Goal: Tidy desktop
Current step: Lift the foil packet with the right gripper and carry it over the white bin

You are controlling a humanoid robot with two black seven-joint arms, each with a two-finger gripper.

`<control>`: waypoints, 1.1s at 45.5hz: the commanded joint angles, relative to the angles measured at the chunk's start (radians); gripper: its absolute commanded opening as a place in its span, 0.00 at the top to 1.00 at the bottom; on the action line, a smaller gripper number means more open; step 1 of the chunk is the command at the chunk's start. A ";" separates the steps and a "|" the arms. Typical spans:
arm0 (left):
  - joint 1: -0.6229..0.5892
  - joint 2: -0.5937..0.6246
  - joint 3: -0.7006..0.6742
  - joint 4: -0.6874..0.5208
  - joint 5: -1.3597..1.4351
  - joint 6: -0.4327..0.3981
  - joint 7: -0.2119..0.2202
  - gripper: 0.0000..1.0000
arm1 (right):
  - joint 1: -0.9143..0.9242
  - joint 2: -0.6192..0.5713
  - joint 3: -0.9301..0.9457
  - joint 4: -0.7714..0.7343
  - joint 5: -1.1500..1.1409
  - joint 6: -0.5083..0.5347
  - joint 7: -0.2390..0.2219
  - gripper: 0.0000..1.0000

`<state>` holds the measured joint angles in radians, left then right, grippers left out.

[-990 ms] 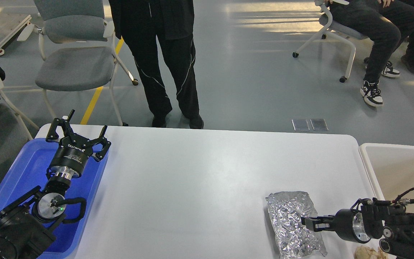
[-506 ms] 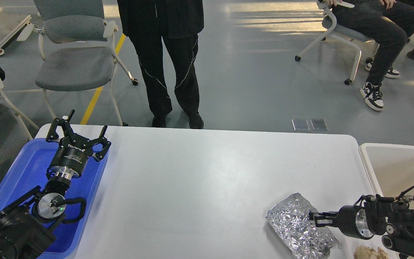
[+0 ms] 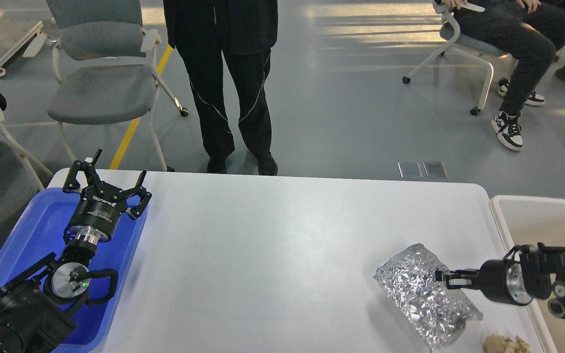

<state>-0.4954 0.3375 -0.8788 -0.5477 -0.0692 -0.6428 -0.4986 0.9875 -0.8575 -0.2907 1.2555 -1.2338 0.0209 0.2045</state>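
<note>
Lifting the crinkled silver foil packet [image 3: 422,293] at lower right, our right gripper [image 3: 443,281] is clamped on its edge; we should clear the wide white desktop [image 3: 282,245] before swinging toward the off-white bin [image 3: 542,220]. Our left gripper [image 3: 107,185], fingers apart, hangs over the blue plastic tray [image 3: 32,230].

My worktop [image 3: 272,255] is a broad, smooth white rectangular slab with rounded far corners, lying flat and level in front of me. Its far edge runs straight across the middle of my view, its surface softly glossy, and most of it lies bare.
</note>
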 commanded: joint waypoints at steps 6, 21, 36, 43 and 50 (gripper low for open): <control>0.001 0.000 0.000 0.000 0.000 0.002 0.000 0.00 | 0.253 -0.209 -0.027 0.150 0.062 0.148 -0.011 1.00; 0.000 0.000 0.000 0.000 0.000 0.000 0.000 0.00 | 0.480 -0.331 -0.010 0.185 0.060 0.347 -0.013 1.00; 0.000 0.000 0.000 0.000 0.000 0.000 0.000 0.00 | 0.591 -0.357 -0.004 0.203 0.060 0.458 -0.010 1.00; 0.000 0.000 0.000 0.000 0.000 0.000 0.000 0.00 | 0.582 -0.365 -0.004 0.203 0.068 0.436 -0.008 1.00; 0.000 0.000 0.000 0.000 0.000 0.000 0.000 0.00 | 0.573 -0.387 -0.004 0.200 0.066 0.404 -0.005 1.00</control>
<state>-0.4954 0.3375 -0.8790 -0.5476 -0.0691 -0.6421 -0.4985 1.5524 -1.2180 -0.2958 1.4543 -1.1695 0.4469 0.1962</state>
